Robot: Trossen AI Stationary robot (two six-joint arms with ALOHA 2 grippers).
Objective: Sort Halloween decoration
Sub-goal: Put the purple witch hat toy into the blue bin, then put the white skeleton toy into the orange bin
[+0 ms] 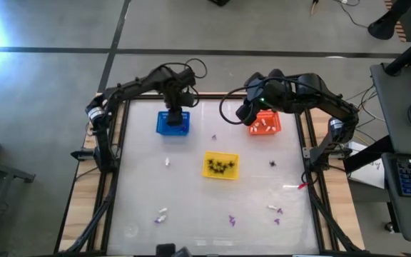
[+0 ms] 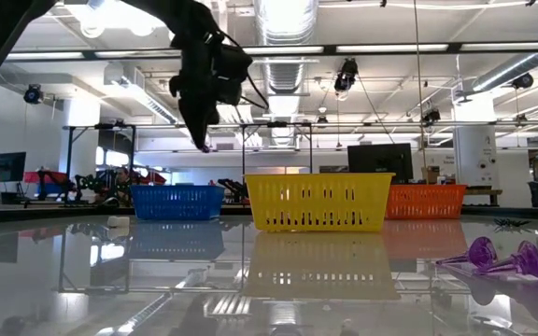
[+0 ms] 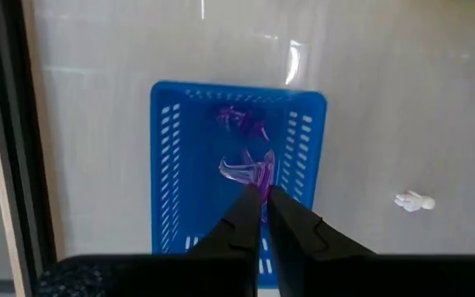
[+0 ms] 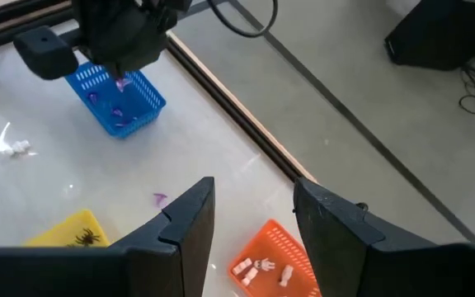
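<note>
The left pincer (image 1: 175, 114) is observed above the blue basket (image 1: 172, 125) at the counter's far left, its fingers (image 3: 239, 224) pinched on a purple trinket (image 3: 252, 172) held over the basket's interior; more purple pieces (image 3: 239, 120) are seen lying inside the basket. A white trinket (image 1: 167, 162) is noted on the counter (image 1: 141, 185) just in front of the blue basket, and a white one with a purple one beside it (image 1: 161, 214) lies near the front left. The yellow basket (image 1: 221, 165) is placed at mid-counter and is seen to contain black spiders (image 1: 220, 167). A small purple piece (image 1: 214, 137) lies between the blue and orange baskets, and another purple piece (image 1: 232, 220) lies near the front centre. The orange basket (image 1: 265, 123) stands at the far right and holds white trinkets (image 4: 261, 267). The right pincer (image 4: 254, 216) is held above the orange basket's near-left side with its jaws partly open and nothing between them. To the right of the yellow basket a black spider (image 1: 272, 164) rests on the counter, and a white and purple group (image 1: 275, 211) is recorded near the front right. In the low view, purple trinkets (image 2: 498, 258) are seen close to the camera at the right.
</note>
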